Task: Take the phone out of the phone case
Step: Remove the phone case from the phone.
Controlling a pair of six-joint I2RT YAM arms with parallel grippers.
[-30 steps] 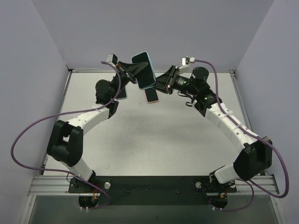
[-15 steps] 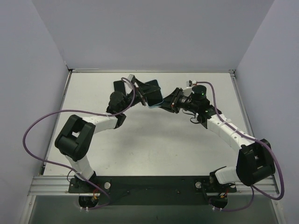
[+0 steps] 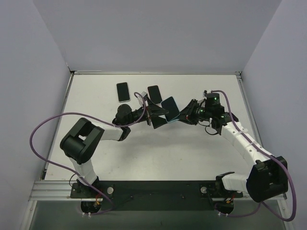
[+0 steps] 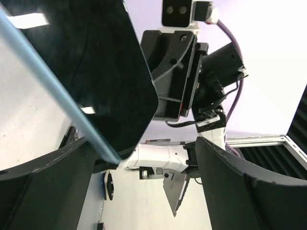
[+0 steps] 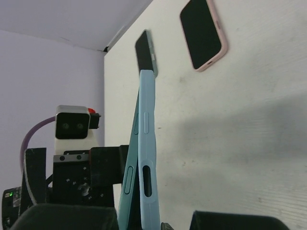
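Phone case (image 5: 147, 158) edge-on, lower end out of frame inside right claw (image 5: 154, 221).

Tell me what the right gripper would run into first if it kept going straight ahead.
Probably the left gripper: it faces the right gripper head-on, just past the phone between them. Depth is hard to judge.

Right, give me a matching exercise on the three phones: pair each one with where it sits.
Things:
1. blue-cased phone
2. pink-cased phone
3. pale-edged phone

Places:
A. flat on the table, furthest left of the three
B. raised off the table
C. flat on the table, nearer the raised one

Pairs: 1-B; 2-C; 3-A
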